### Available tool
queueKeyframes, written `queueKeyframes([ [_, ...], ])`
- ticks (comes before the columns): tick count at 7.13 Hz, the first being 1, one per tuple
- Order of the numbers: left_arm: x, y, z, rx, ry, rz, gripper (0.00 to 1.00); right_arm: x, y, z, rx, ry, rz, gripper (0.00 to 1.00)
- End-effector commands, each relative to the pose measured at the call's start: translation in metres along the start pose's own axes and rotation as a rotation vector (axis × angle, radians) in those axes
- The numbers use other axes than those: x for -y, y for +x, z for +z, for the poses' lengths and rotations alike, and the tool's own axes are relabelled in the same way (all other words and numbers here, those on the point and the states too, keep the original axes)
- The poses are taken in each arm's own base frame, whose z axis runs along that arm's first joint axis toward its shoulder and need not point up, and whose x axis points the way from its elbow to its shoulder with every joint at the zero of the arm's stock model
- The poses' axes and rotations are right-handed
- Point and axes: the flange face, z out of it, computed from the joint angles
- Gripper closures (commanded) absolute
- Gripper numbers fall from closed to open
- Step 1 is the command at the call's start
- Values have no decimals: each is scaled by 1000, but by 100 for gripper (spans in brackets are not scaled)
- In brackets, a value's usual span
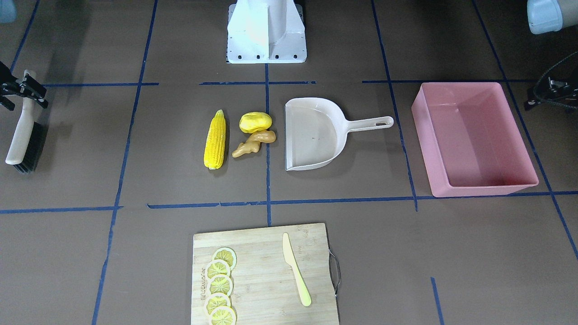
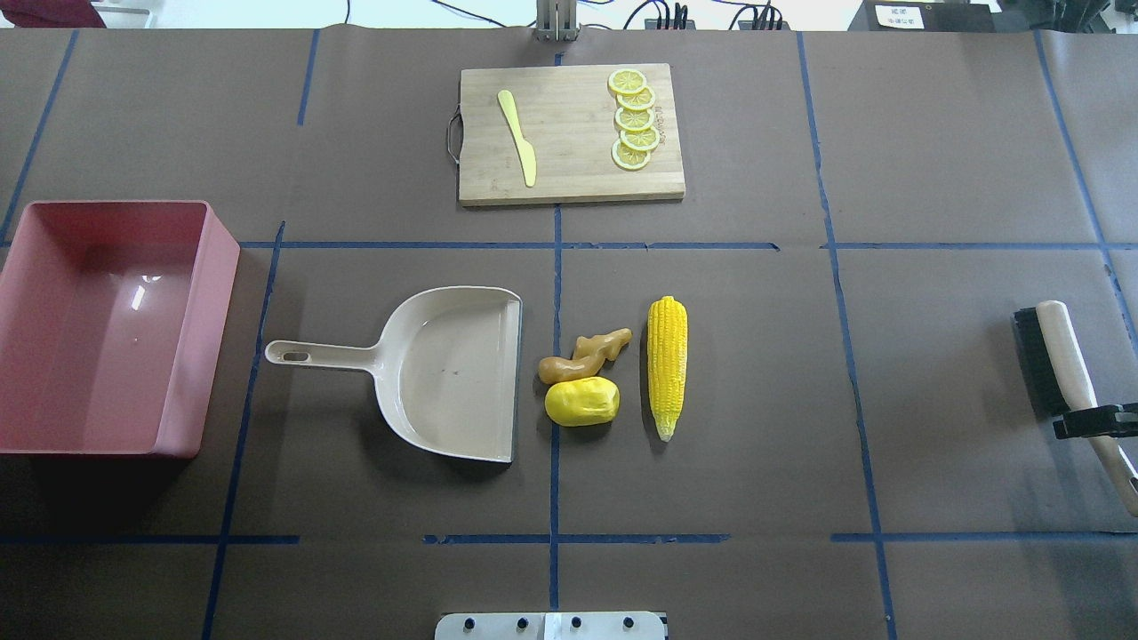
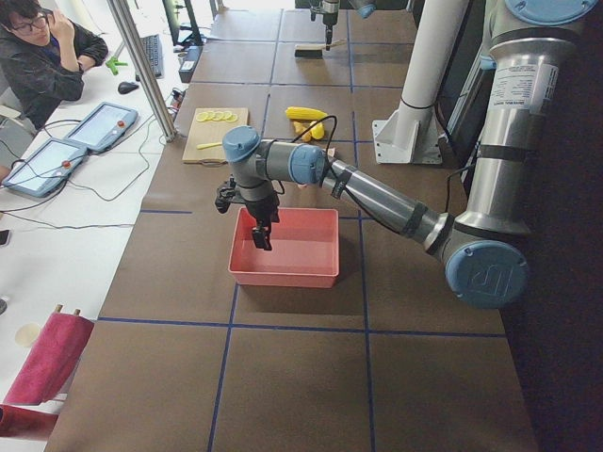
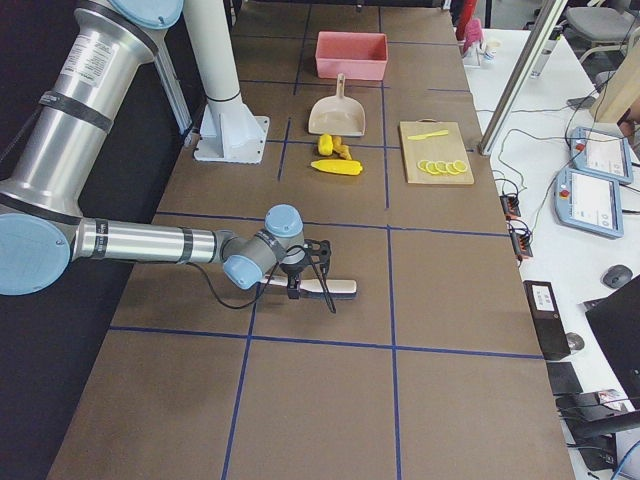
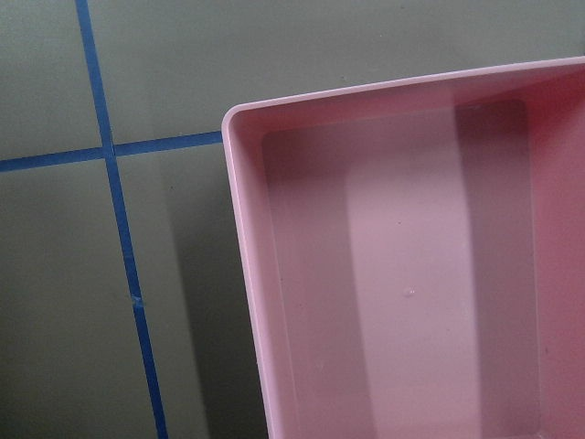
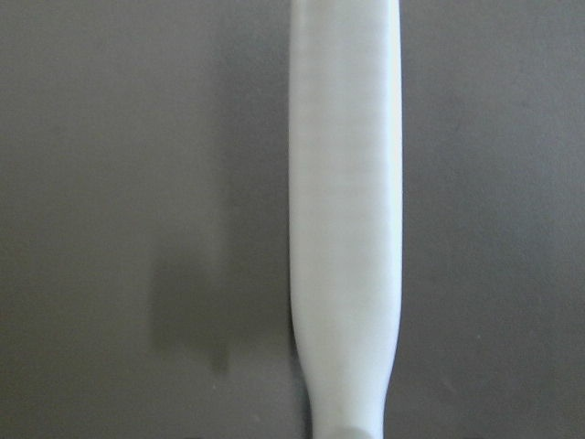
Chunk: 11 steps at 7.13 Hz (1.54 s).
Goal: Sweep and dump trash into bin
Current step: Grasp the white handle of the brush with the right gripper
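The trash lies mid-table: a yellow corn cob [image 2: 667, 364], a rounded yellow lump [image 2: 581, 401] and a tan ginger root [image 2: 587, 353]. Just left of them, a beige dustpan [image 2: 444, 373] opens toward them. The pink bin [image 2: 200, 338] stands at the table's left end with nothing in it. My left gripper [image 3: 261, 241] hangs above one corner of the bin [image 3: 283, 276]; it is open. My right gripper [image 1: 25, 101] is low over a brush [image 1: 22, 135], open, with a finger on each side of the pale handle [image 6: 345, 210].
A wooden cutting board [image 2: 569, 178] holds lemon slices [image 2: 633, 120] and a pale yellow knife [image 2: 518, 138] at the far side. The white robot base [image 1: 266, 34] is at the near edge. A person [image 3: 42, 56] sits beside the table with tablets.
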Motion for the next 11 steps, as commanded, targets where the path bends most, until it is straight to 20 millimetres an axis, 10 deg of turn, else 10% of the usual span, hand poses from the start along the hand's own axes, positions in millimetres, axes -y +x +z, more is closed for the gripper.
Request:
queueKeyframes([
  [1, -1, 0, 0, -1, -1, 0, 0, -11, 4, 7, -17, -27, -11, 32],
  [3, -2, -1, 1, -3, -2, -2, 0, -14, 5, 12, -22, -40, -23, 100],
  [8, -2, 1, -1, -2, 1, -1, 0, 0, -10, 2, 4, -10, -23, 100],
  [11, -7, 8, -10, -2, 18, 16, 0, 28, -63, -21, 8, -8, -20, 100],
])
